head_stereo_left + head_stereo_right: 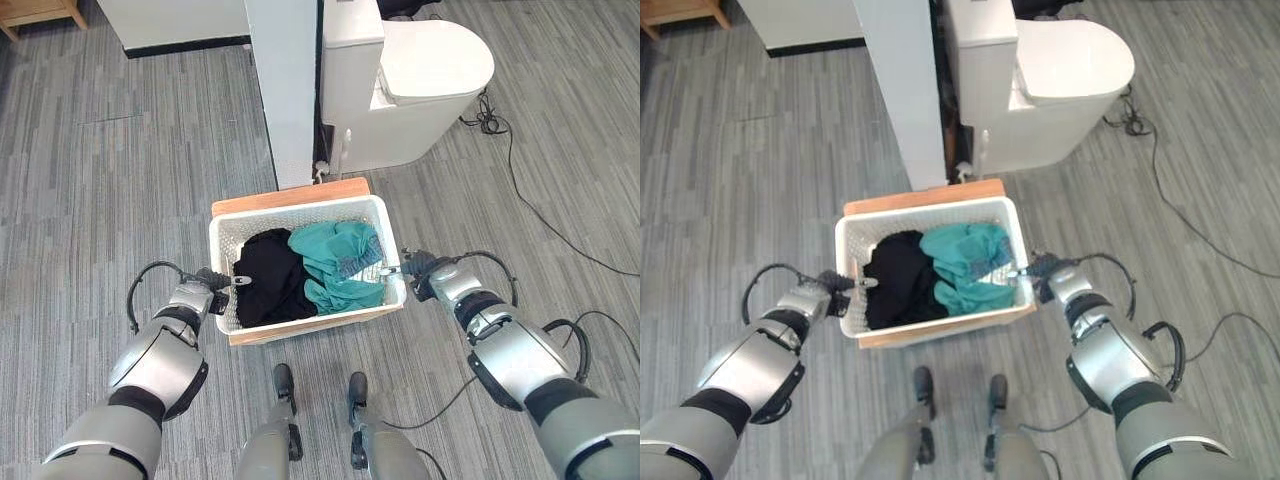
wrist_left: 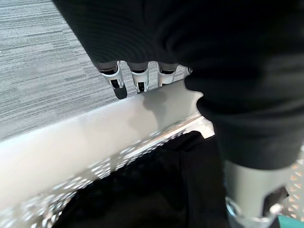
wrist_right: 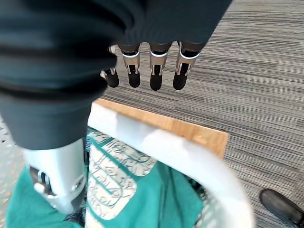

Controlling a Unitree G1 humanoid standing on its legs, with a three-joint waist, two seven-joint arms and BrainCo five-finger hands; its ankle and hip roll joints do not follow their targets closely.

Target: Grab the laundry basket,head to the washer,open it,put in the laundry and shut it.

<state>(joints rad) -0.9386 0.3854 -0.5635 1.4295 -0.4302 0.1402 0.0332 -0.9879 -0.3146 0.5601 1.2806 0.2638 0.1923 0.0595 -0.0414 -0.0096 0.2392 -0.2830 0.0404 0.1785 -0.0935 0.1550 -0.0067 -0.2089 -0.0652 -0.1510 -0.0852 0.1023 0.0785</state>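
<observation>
Step in hand: gripping the laundry basket at both short sides, before any lift.

The white laundry basket (image 1: 310, 215) sits on a small wooden table, between the two hands, with a black garment (image 1: 268, 275) on the left hand's side and a teal garment (image 1: 335, 262) on the right hand's side. The left hand (image 1: 210, 282) straddles its rim: thumb inside, fingers (image 2: 137, 78) outside and not visibly clamped, so the hold reads as loose or partial. The right hand (image 1: 420, 270) does likewise, thumb over the teal cloth and fingers (image 3: 156, 76) hanging straight beyond the rim, unclenched. Before lifting, judge that both sets of fingers should curl under the rim evenly. Raise both sides together, keeping the basket level and cloth clear of the thumbs.
</observation>
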